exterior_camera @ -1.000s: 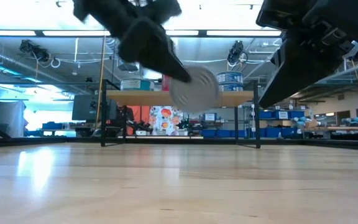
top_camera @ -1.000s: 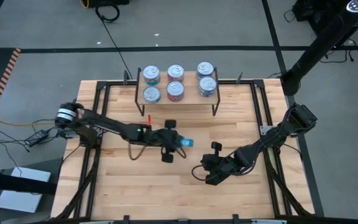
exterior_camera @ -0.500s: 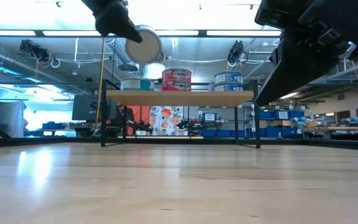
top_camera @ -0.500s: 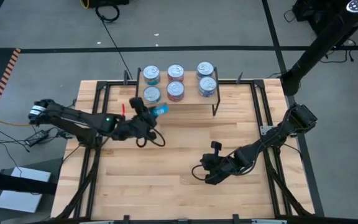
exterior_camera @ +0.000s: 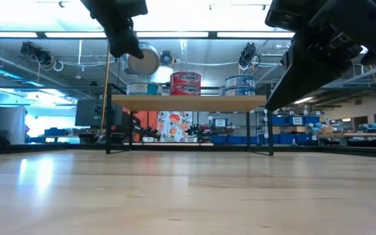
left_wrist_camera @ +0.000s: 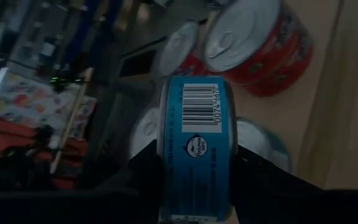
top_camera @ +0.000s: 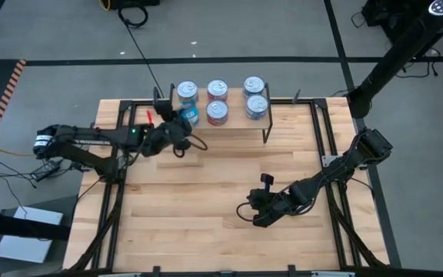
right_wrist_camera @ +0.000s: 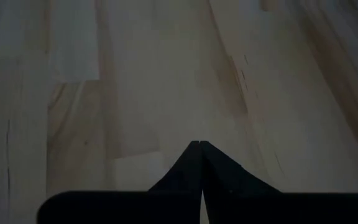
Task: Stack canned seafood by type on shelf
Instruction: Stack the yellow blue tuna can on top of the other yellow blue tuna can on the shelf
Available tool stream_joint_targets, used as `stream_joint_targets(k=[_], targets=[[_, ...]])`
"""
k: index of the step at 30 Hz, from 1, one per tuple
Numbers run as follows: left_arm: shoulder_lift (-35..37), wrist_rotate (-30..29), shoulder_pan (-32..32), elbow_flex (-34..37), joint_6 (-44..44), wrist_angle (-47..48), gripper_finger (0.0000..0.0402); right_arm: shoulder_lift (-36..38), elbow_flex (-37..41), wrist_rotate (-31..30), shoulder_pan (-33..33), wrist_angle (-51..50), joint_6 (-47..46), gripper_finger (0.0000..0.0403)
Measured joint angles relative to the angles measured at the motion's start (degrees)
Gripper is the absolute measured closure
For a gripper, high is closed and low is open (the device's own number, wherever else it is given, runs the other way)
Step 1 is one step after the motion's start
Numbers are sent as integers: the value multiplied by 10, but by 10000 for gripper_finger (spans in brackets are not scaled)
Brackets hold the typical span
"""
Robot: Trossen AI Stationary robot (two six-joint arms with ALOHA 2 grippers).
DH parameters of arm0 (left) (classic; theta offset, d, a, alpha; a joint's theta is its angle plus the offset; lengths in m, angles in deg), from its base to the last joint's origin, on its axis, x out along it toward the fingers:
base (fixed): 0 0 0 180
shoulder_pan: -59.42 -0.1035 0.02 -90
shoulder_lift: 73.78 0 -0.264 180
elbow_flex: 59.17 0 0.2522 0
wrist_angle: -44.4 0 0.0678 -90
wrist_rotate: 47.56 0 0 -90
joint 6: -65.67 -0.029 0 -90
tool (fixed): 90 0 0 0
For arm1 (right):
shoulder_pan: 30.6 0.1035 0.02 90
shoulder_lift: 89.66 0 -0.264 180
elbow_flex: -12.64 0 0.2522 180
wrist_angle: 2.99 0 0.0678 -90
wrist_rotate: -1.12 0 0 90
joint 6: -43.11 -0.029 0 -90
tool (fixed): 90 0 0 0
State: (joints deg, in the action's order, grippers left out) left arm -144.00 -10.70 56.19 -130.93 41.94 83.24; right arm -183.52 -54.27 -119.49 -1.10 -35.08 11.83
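Now placing: left hand [top_camera: 181,123] clamped on a teal can [left_wrist_camera: 196,149], tipped on edge above the shelf's [exterior_camera: 188,102] left end, over the teal stack. Next: level it, lower, release. Right hand [right_wrist_camera: 196,163] pinched together, idle over the worktop [top_camera: 206,223].

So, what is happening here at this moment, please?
The left gripper holds a teal-labelled can on its edge, above the left end of the small shelf. Cans already on the shelf stand by type: teal cans at the left, red cans in the middle, blue cans at the right. The right gripper is shut and empty, low over the wooden table, waiting.
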Motion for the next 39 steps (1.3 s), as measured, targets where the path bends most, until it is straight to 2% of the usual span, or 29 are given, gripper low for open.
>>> stream_joint_targets(k=[2, 6, 13, 15, 20, 23, 28, 39], targets=[[-10, 18, -16, 0, -2, 0, 254, 0, 0, 0, 0, 0, 1, 391], [-32, 18, -37, 0, -12, 3, 254, 0, 0, 0, 0, 3, 4, 391], [-44, 18, -41, 0, -14, 6, 254, 0, 0, 0, 0, 3, 4, 391], [-44, 18, -41, 0, -14, 7, 237, 0, 0, 0, 0, 2, 4, 391], [-44, 28, -40, 0, -8, 42, 163, 0, 0, 0, 0, 3, 4, 390], [-44, 34, -40, 0, 15, 65, 144, 0, 0, 0, 0, 3, 4, 390], [-44, 36, -40, 0, 28, 76, 138, 0, 0, 0, 0, 2, 4, 391], [-44, 111, -81, 0, 59, 81, 136, 0, 0, 3, 0, 3, 4, 390]])
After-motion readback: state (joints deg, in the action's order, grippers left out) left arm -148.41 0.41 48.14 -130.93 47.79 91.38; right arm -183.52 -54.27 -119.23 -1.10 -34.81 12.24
